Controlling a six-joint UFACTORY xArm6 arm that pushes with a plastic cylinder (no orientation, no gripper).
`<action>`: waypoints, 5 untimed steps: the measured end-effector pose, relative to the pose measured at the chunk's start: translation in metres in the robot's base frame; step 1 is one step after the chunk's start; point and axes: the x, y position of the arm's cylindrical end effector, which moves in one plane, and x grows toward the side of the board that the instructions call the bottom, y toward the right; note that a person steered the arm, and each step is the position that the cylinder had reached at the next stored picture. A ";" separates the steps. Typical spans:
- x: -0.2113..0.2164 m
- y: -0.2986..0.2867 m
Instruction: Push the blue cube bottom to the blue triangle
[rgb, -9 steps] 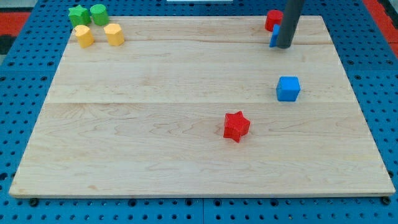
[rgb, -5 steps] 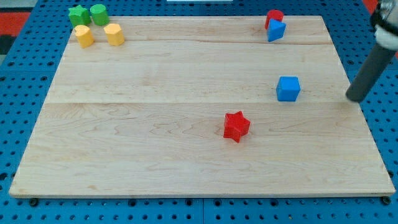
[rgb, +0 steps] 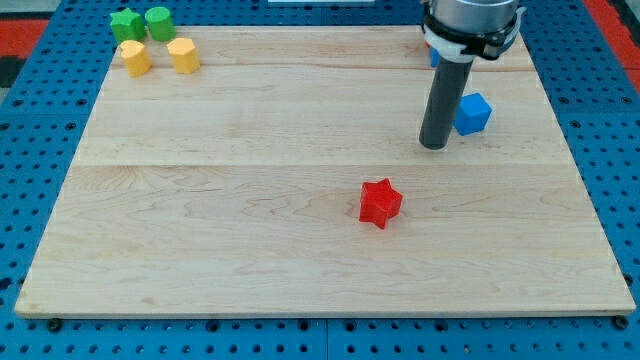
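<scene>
The blue cube (rgb: 474, 112) sits on the wooden board (rgb: 250, 200) at the right, turned a little. My tip (rgb: 434, 146) rests on the board just left of the cube and slightly below it, close to it. The rod and the arm above it hide the blue triangle almost fully; only a sliver of blue (rgb: 434, 58) shows at the view's top right. The red block that stood beside the triangle is hidden behind the arm.
A red star (rgb: 380, 202) lies below and left of my tip. Two green blocks (rgb: 142, 22) and two yellow blocks (rgb: 158, 55) cluster at the view's top left corner. The board's right edge runs near the cube.
My tip swung from the board's right edge to the left of the blue cube. The cube moved up and a little right and rotated.
</scene>
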 end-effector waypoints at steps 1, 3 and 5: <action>-0.008 0.025; -0.042 0.047; -0.006 0.089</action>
